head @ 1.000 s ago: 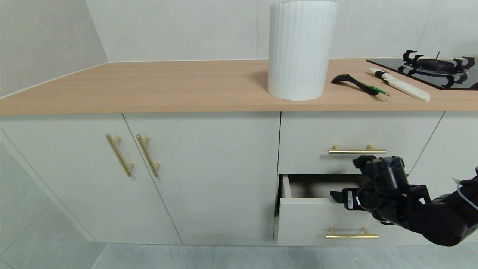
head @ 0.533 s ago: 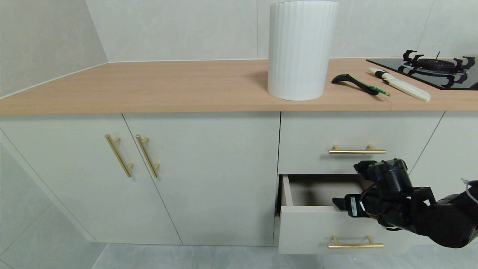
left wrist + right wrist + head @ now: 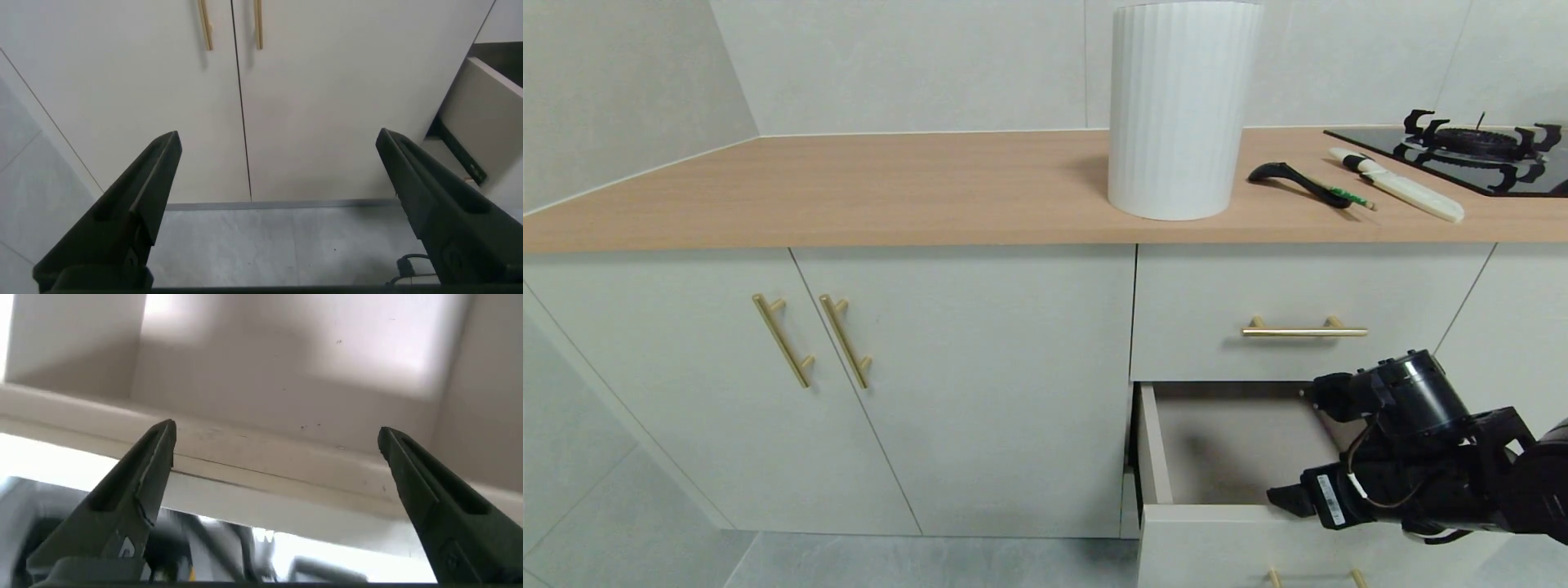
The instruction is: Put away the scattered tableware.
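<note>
I see right claw (image 3: 276,453) spread, empty, at drawer (image 3: 1209,535) front lip; left claw (image 3: 278,163) spread, left of drawer. On surface (image 3: 931,188) above drawer: spoon (image 3: 1286,174), chopsticks (image 3: 1347,196), knife (image 3: 1401,192). Risk: rising claw clips upper handle (image 3: 1304,331), or bumps drawer shut.

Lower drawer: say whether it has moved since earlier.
Yes. The lower drawer has slid farther out, its front dropping away from the fixed upper drawer handle in the head view.
</note>
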### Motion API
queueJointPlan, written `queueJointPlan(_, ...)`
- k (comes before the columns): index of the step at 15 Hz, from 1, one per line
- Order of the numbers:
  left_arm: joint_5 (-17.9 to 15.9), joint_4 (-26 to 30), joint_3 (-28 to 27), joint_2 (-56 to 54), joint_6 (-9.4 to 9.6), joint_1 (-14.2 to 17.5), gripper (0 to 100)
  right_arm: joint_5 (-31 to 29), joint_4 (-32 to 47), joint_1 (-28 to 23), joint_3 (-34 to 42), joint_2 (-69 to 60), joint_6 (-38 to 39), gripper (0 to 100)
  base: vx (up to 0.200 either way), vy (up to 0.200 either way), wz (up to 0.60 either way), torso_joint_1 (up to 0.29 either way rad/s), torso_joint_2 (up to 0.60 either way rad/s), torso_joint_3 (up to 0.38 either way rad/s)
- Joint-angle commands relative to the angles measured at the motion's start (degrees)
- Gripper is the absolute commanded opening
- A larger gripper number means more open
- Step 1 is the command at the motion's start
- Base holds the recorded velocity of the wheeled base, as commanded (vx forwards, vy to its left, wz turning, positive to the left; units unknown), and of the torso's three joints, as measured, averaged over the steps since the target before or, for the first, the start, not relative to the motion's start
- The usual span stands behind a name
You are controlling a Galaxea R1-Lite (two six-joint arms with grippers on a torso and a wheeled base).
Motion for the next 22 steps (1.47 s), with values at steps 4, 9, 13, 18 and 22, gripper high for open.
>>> queueJointPlan(4,0.0,0.0,0.0,0.1,-0.01,0.0,100,0.0,6.4,1.4,0.0,-3.5,-3.7,100,0.000,0.000,0.00,0.000,0.00,0.000)
queueJointPlan(9,0.0,0.0,0.0,0.1,-0.01,0.0,100,-0.1,15.6,2.9,0.1,-5.2,-8.6,100,0.000,0.000,0.00,0.000,0.00,0.000)
queueJointPlan(13,0.0,0.0,0.0,0.1,-0.01,0.0,100,0.0,22.3,4.5,0.0,-7.7,-11.8,100,0.000,0.000,0.00,0.000,0.00,0.000)
queueJointPlan(18,0.0,0.0,0.0,0.1,-0.01,0.0,100,0.4,26.3,5.0,0.3,-8.7,-15.3,100,0.000,0.000,0.00,0.000,0.00,0.000)
queueJointPlan(22,0.0,0.0,0.0,0.1,-0.01,0.0,100,0.4,20.5,5.0,-5.0,-9.4,-2.9,100,0.000,0.000,0.00,0.000,0.00,0.000)
